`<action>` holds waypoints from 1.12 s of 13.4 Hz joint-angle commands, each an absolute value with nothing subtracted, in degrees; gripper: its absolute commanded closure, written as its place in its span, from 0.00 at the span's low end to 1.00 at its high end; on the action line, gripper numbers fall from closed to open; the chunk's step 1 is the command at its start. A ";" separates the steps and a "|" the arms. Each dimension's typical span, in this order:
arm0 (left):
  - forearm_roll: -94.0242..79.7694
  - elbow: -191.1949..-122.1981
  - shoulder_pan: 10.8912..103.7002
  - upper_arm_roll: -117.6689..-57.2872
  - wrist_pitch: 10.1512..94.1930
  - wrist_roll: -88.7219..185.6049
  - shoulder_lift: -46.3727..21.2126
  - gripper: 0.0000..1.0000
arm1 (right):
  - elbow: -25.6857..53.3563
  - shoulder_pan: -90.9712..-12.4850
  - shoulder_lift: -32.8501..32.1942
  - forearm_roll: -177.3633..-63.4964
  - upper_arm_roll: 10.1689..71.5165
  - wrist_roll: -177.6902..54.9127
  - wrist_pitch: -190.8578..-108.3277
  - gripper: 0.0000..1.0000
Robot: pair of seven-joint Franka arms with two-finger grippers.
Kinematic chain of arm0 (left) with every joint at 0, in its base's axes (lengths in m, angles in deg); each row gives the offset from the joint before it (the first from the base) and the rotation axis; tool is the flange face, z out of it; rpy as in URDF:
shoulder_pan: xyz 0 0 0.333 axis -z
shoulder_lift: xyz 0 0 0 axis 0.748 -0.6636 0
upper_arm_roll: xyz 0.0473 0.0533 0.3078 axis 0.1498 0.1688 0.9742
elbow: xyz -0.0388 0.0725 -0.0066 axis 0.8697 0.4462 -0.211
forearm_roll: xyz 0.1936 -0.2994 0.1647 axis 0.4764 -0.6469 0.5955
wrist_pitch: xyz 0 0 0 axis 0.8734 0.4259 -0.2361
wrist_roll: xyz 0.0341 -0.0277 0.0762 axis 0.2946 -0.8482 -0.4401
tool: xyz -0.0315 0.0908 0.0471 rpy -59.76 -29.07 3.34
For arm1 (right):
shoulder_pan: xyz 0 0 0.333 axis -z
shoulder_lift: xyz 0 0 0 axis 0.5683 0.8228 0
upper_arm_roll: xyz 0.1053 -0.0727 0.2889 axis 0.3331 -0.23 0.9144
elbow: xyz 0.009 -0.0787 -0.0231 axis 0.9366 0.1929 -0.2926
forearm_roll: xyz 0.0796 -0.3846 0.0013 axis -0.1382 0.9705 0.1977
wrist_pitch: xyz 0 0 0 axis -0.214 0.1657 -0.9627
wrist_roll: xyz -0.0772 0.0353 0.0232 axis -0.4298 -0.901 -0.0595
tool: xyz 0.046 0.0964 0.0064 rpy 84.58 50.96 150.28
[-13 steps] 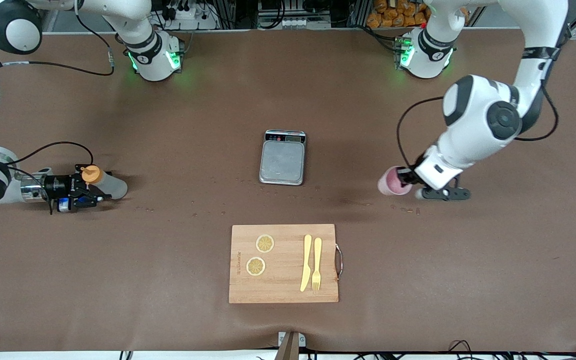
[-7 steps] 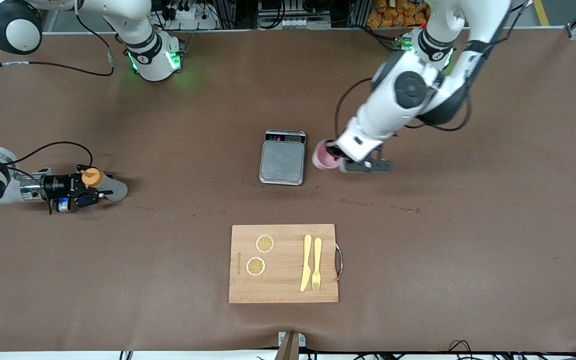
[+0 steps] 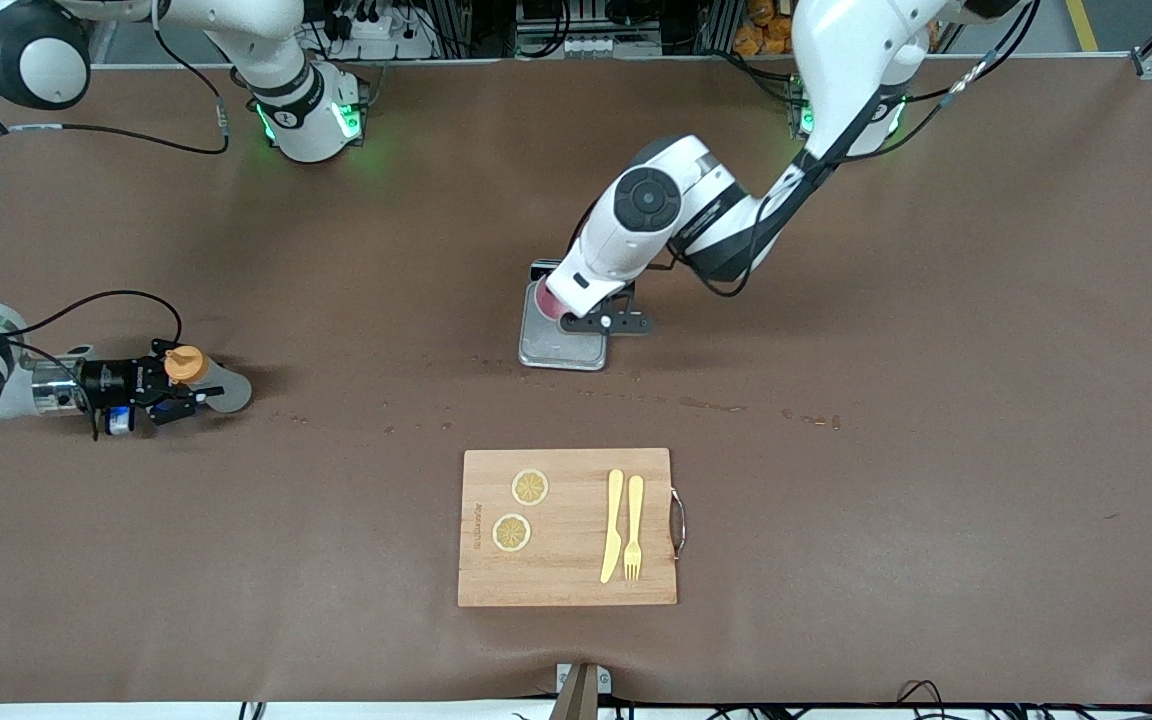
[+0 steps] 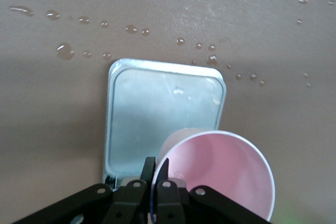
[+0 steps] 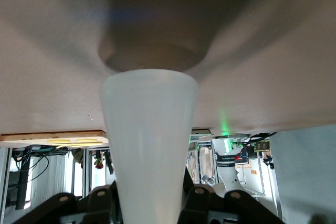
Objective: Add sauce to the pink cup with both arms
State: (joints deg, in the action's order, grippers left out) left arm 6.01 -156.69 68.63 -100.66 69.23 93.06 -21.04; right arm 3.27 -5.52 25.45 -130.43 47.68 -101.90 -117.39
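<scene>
Centrally, I see my left pincer (image 3: 604, 322) clenched on the rim of one pink cup (image 4: 218, 174) over the single grey scale (image 4: 157, 114). My right pincer (image 3: 179, 398), at the right arm's end of the desk (image 3: 936, 480), grips one sauce bottle (image 3: 206, 378). Nearest the camera: one cutting board (image 3: 568, 527), two lemon slices (image 3: 530, 487), one knife (image 3: 613, 525), one fork (image 3: 633, 527); its print is unreadable.

Arm shells: glossy white rounded segments with dark grey round joint caps.
Bases: white, each lit by green lights.
Cables: thin black, looping beside the links.
Left gripper (image 3: 604, 322): black, flat bar.
Right gripper (image 3: 168, 392): black, with a blue part and silver wrist collar.
</scene>
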 commanded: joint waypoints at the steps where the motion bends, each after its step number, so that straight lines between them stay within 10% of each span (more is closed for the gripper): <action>1: 10.47 -153.58 69.08 -100.35 70.88 95.86 -24.39 1.00 | 1.75 -6.59 22.62 -128.59 47.52 -105.88 -116.41 0.62; 5: 12.94 -152.35 68.73 -100.27 71.77 95.96 -26.25 1.00 | 0.95 -9.04 20.51 -127.53 47.35 -108.51 -116.68 0.62; 6: 12.59 -152.26 68.81 -100.00 71.77 96.39 -26.16 0.69 | 0.95 -9.75 19.81 -127.18 47.35 -109.83 -116.76 0.63; 7: 13.11 -152.26 68.90 -99.92 71.77 97.44 -26.24 0.01 | 0.95 -10.54 19.02 -126.13 47.35 -110.88 -117.03 0.63; 15: 13.64 -152.70 67.50 -100.00 64.67 96.84 -19.85 0.00 | 1.65 -19.67 11.55 -119.01 47.35 -123.43 -123.79 0.63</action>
